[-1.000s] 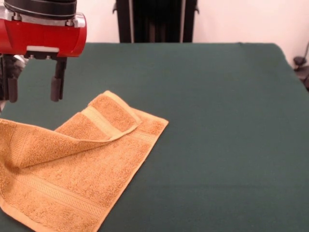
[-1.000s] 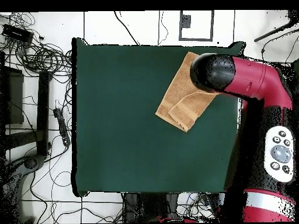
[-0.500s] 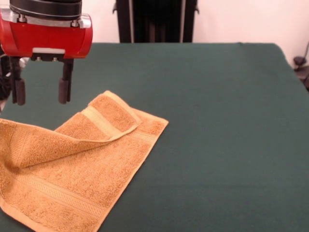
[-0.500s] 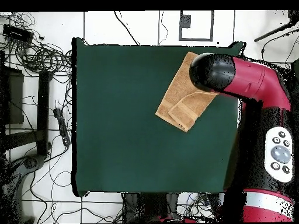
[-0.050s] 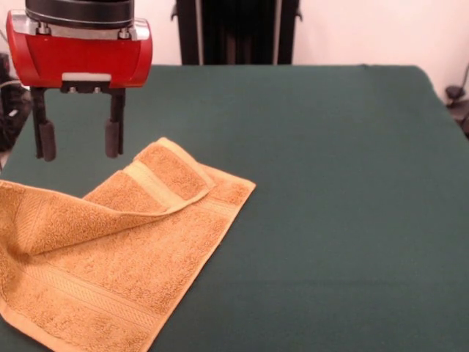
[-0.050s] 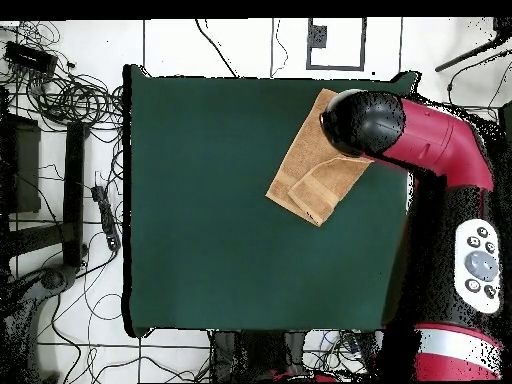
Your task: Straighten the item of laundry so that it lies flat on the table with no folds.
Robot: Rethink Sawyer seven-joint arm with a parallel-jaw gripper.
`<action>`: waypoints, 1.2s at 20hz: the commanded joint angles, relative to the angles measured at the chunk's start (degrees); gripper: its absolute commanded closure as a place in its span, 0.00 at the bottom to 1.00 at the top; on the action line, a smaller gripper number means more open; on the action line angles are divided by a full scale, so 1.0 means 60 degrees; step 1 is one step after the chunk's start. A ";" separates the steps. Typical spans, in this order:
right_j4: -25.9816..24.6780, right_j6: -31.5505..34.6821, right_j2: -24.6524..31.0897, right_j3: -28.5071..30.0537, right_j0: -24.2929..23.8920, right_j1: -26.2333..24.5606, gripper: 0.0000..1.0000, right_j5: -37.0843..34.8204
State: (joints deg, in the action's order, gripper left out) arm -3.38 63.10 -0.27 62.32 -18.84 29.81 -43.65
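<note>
The item of laundry [image 5: 124, 249], a golden-orange terry towel with paler woven bands, lies at the left of the front view on the green table [image 5: 330, 183]. One end is folded back over itself, so a flap [image 5: 157, 180] rests on top. My gripper [image 5: 79, 141] hangs open and empty above the table just left of that flap, its two black fingers [image 5: 112, 137] apart. In the overhead view the towel [image 6: 310, 175] sits near the table's upper right edge, and the arm's head [image 6: 362, 122] covers part of it, hiding the gripper.
The table's edge [image 6: 128, 200] runs along the left in the overhead view, with cables [image 6: 60, 90] on the floor beyond it. A black stand [image 5: 236, 31] rises behind the table's far edge in the front view.
My gripper has moved to the right in the front view, toward the folded flap, and stays open. The towel has not moved.
</note>
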 commanded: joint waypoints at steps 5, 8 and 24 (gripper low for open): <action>0.1171 0.4167 -0.0115 0.2050 0.0669 -0.0465 0.00 -0.0195; 0.1338 0.4339 -0.0192 0.2146 0.0732 -0.0483 0.00 -0.0165; 0.1136 0.4243 -0.0198 0.1979 0.0938 -0.0727 0.00 0.0025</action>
State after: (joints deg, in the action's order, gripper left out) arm 2.06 73.21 -3.39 65.41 -16.24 29.56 -43.64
